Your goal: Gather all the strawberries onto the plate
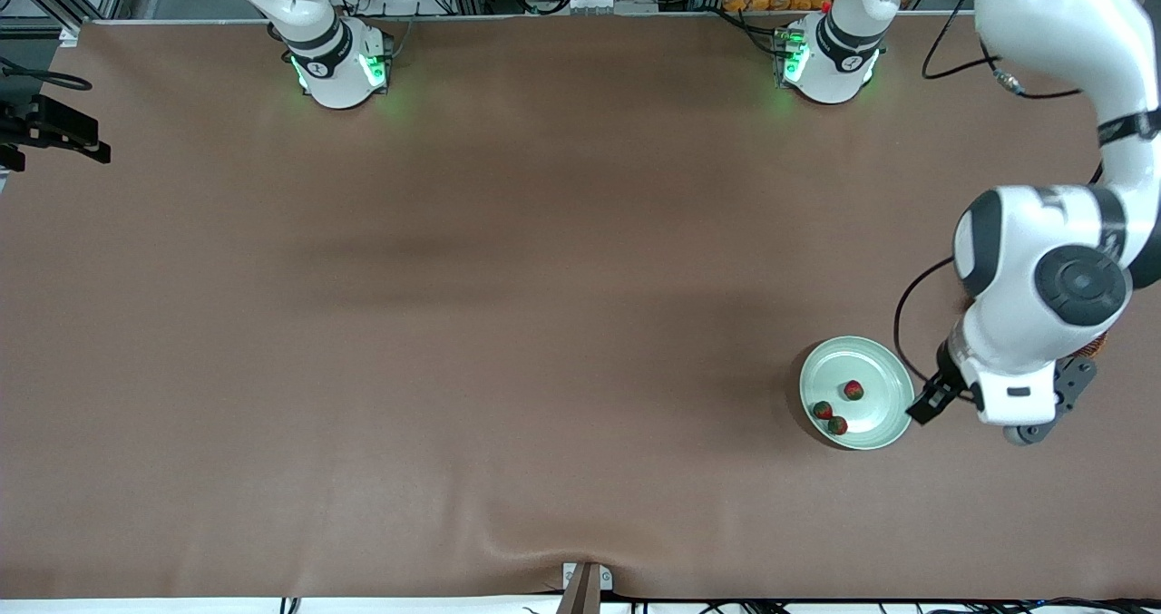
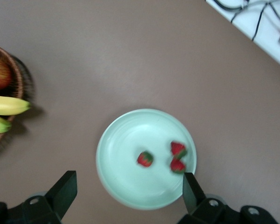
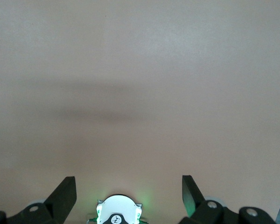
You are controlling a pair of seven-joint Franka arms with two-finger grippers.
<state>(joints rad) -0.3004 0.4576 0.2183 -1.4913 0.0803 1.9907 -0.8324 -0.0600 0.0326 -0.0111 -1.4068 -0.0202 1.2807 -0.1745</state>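
1. Three small red strawberries (image 1: 836, 409) with green caps lie in the round pale mint-green plate (image 1: 893, 419), near the table's (image 1: 508, 324) left-arm end.
2. Left end effector (image 2: 126, 192): fingers apart, empty, above the plate.
3. Right end effector (image 3: 127, 192): fingers apart, empty, waiting over bare table.

3 strawberries (image 2: 177, 154) on plate (image 2: 126, 144).

1. Evenly and softly lit from above; no hard glare on the table (image 1: 508, 324).
2. Broad faint shadow bands across the cloth.
3. Dark shadow hugging the plate (image 1: 871, 360) rim.
4. Slightly soft, blurred strawberries (image 2: 145, 158) in the left wrist view.
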